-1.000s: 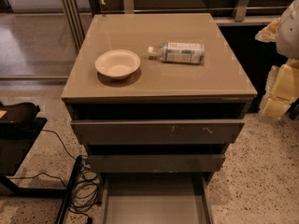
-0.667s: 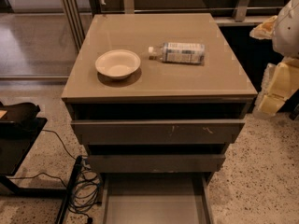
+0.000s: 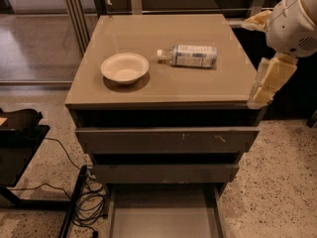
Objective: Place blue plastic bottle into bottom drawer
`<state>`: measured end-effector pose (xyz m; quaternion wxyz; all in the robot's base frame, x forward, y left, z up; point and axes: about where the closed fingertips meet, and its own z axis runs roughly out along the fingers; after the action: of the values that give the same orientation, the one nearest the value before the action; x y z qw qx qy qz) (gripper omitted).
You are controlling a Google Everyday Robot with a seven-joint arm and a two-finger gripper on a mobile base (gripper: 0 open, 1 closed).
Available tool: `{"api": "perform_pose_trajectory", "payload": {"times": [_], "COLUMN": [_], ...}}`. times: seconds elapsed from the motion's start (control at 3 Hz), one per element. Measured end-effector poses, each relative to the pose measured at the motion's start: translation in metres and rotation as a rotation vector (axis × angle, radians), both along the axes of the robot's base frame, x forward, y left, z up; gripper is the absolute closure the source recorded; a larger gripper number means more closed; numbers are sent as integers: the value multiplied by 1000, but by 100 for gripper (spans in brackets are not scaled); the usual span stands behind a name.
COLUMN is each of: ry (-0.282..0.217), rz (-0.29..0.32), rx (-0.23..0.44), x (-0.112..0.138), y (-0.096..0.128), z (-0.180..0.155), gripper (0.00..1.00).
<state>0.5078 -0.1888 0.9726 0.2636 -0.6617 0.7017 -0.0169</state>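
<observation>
Gripper (image 3: 270, 81) position: at the right edge of the view, beside the front right corner of the cabinet top (image 3: 198, 90), hanging below the rounded white arm housing (image 3: 294, 24). It is spread wide open. It holds nothing and is well apart from the bottle.

Nearest the camera, the bottom drawer (image 3: 163, 217) is pulled out at floor level; its light grey interior is visible. Above it are the middle drawer (image 3: 166, 173) and the top drawer (image 3: 168, 140), each with a flat front. Black cables (image 3: 89, 202) lie on the speckled floor to the left of the cabinet.

On the cabinet top, a white bowl (image 3: 125, 67) stands left of centre. The blue plastic bottle (image 3: 190, 56) lies on its side just right of the bowl, white cap pointing toward the bowl, not touching it.
</observation>
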Motion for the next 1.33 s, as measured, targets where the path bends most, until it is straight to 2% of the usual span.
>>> {"api": "perform_pose_trajectory", "payload": {"times": [0.33,0.67,1.0,1.33], "ry": [-9,-50,-73,-73], "rz": [-5,26,89,154], "rx": [-11,-17,-12,-5], "x": [5,25,56,95], "y": [0,-1,1,9], "z": [-1,0,-1,-5], "gripper": [0,0,0,0]}}
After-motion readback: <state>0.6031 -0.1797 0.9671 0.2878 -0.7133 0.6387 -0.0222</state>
